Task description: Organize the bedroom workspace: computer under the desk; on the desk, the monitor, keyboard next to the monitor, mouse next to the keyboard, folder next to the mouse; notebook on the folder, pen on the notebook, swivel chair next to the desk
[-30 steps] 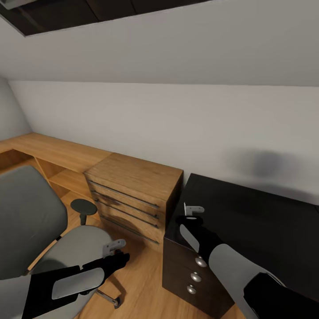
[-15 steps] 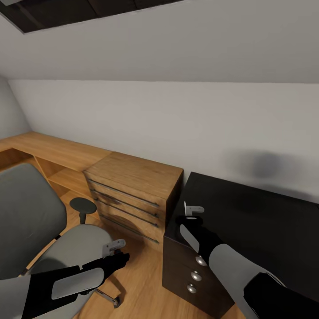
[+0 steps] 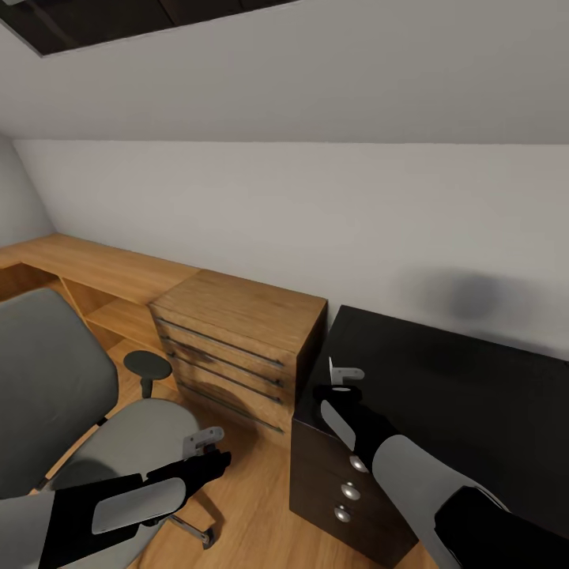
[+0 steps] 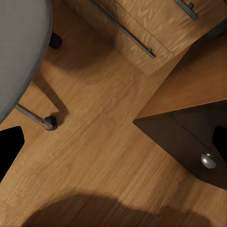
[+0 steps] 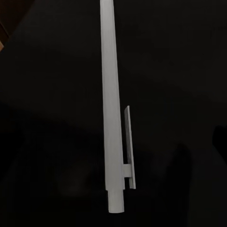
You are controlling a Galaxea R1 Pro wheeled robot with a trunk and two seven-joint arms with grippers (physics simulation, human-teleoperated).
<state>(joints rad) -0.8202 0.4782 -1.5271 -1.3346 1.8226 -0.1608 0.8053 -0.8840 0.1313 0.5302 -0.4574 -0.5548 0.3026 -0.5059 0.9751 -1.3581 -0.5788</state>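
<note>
From my head camera I see the swivel chair (image 3: pixel 71 411) at the lower left, its grey seat and backrest beside a low light-wood drawer unit (image 3: pixel 237 340), and the black desk (image 3: pixel 466 395) at the right against the sloped grey wall, its drawer front carrying round silver knobs (image 3: pixel 348 491). My left gripper (image 3: pixel 207 446) hangs over the edge of the chair seat with nothing between its fingers; from here I cannot tell how far apart the jaws stand. My right gripper (image 3: pixel 341 379) sits over the near left corner of the desk top, and this view is too small and dark for me to read whether it holds anything.

The right wrist camera gives me what the head camera cannot: a slim white pen (image 5: pixel 113 109) with a clip on its side, seen along its length against the black desk surface. It seems to lie in the line of the fingers, but the claw stands wide open, clear of it, though the fingertips themselves are almost lost in the dark.

The left wrist camera looks down on the wooden floor (image 4: pixel 109 142), catching the chair's grey seat edge, one chrome leg with a castor (image 4: pixel 49 123), the base of the wooden drawers, and the desk's corner with one silver knob
</note>
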